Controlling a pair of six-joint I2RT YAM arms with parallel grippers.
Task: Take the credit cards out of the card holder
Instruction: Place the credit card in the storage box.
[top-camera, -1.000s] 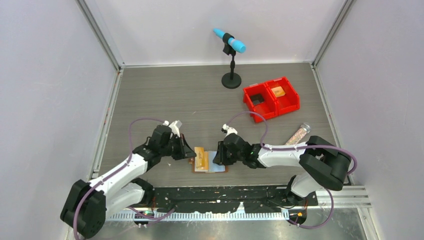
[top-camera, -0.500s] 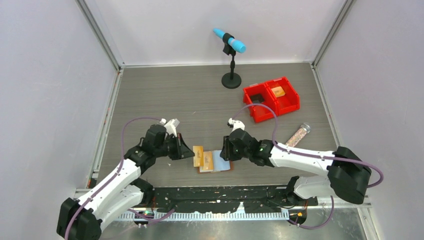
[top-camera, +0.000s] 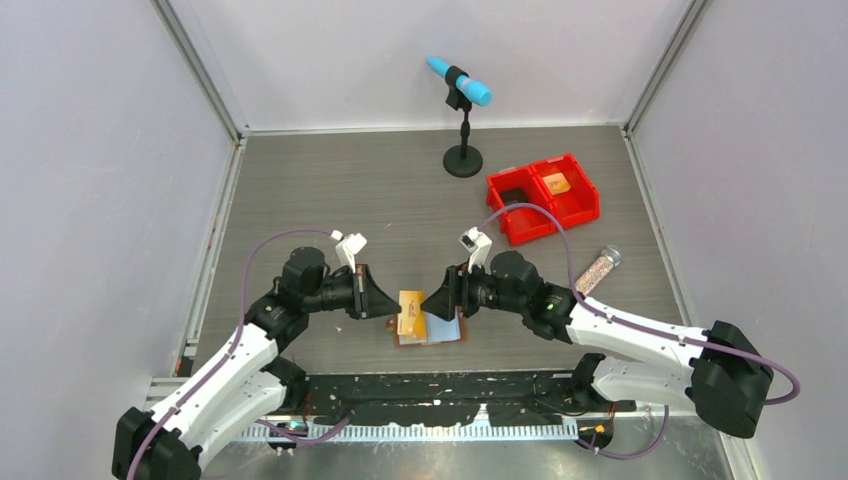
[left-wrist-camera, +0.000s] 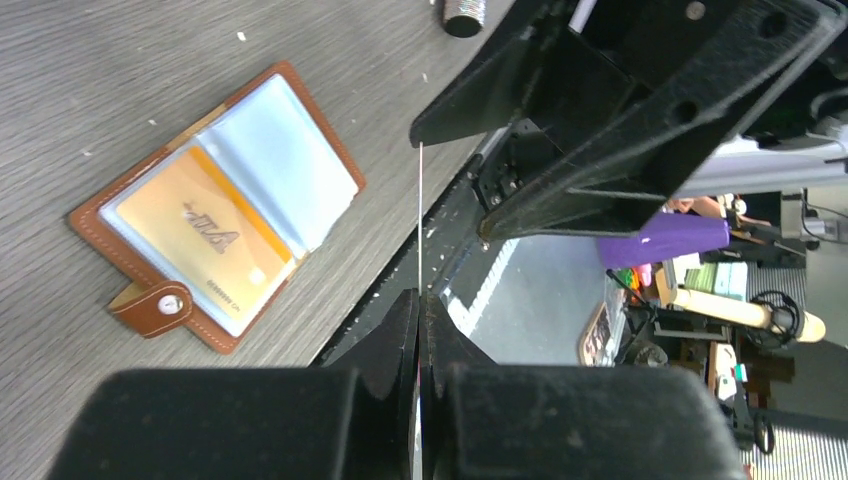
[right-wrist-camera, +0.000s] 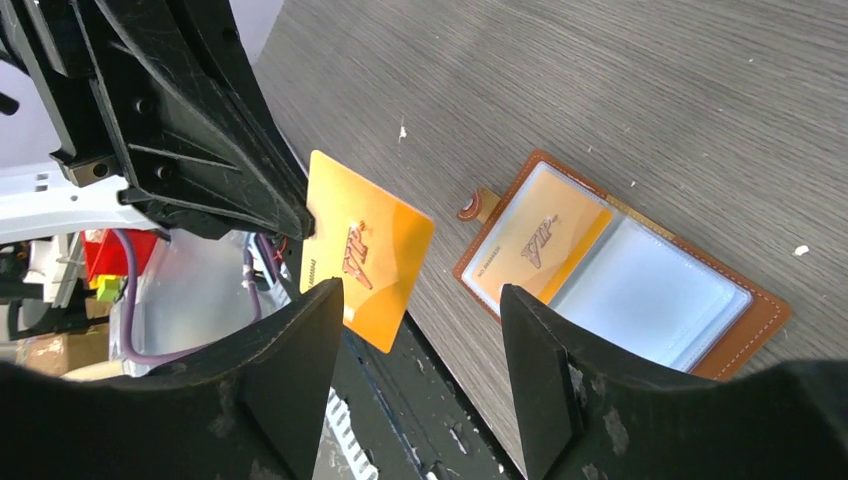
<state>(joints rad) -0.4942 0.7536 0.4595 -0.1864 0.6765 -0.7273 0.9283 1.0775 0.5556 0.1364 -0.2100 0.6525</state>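
Observation:
The brown card holder (top-camera: 447, 331) lies open on the table near the front edge, also in the left wrist view (left-wrist-camera: 300, 150) and the right wrist view (right-wrist-camera: 655, 290). An orange card (right-wrist-camera: 535, 245) sits in its left pocket; the right pocket looks empty. My left gripper (top-camera: 385, 301) is shut on a second orange credit card (right-wrist-camera: 365, 260), held above the left part of the holder; the left wrist view shows this card (left-wrist-camera: 420, 220) edge-on between the closed jaws (left-wrist-camera: 420, 295). My right gripper (top-camera: 436, 303) is open and empty, above the holder, facing the left gripper (right-wrist-camera: 420, 290).
Two joined red bins (top-camera: 543, 197) stand at the back right, one with a small tan item. A blue-tipped microphone on a stand (top-camera: 462, 160) is at the back. A clear tube of grains (top-camera: 597, 268) lies right. The black front rail (top-camera: 450, 385) is just below the holder.
My left gripper has lifted the orange card up and away from the holder. My right gripper has let go of the holder, risen and turned toward the left gripper.

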